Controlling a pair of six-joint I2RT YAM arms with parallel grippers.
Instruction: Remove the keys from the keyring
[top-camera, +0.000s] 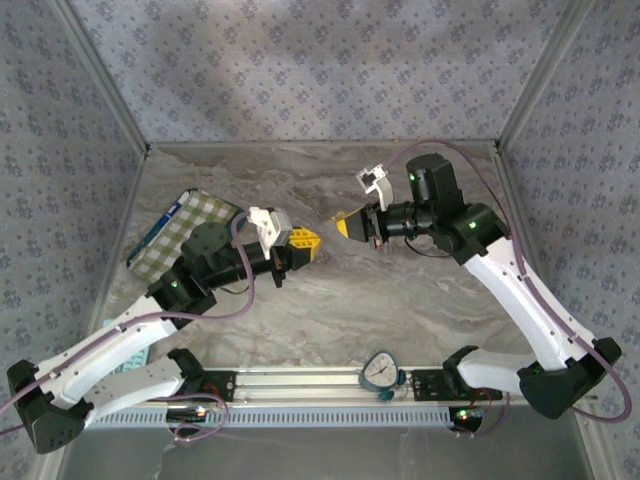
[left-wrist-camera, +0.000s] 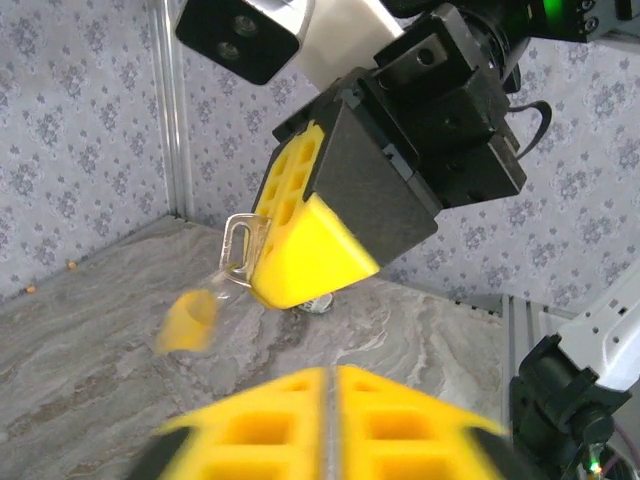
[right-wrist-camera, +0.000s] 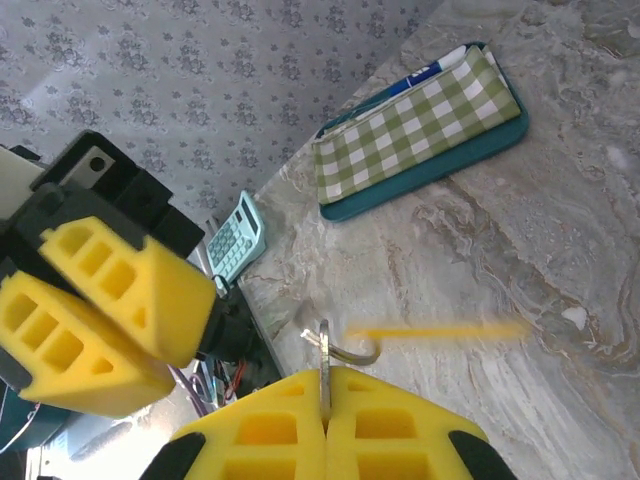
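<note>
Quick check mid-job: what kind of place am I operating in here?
Likely a lab test booth rather than a home: patterned wall panels in a metal frame, a marble-look tabletop, and a mounting rail along its near edge.

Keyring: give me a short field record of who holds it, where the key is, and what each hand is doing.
keyring: silvery loop, pinched at the fingertips of the right hand, above the table
key: yellow-orange head, blurred, just below the loop
left hand: faces the right hand, apart from the keyring; open or shut unclear
tray: teal, holds a green checked cloth
</note>
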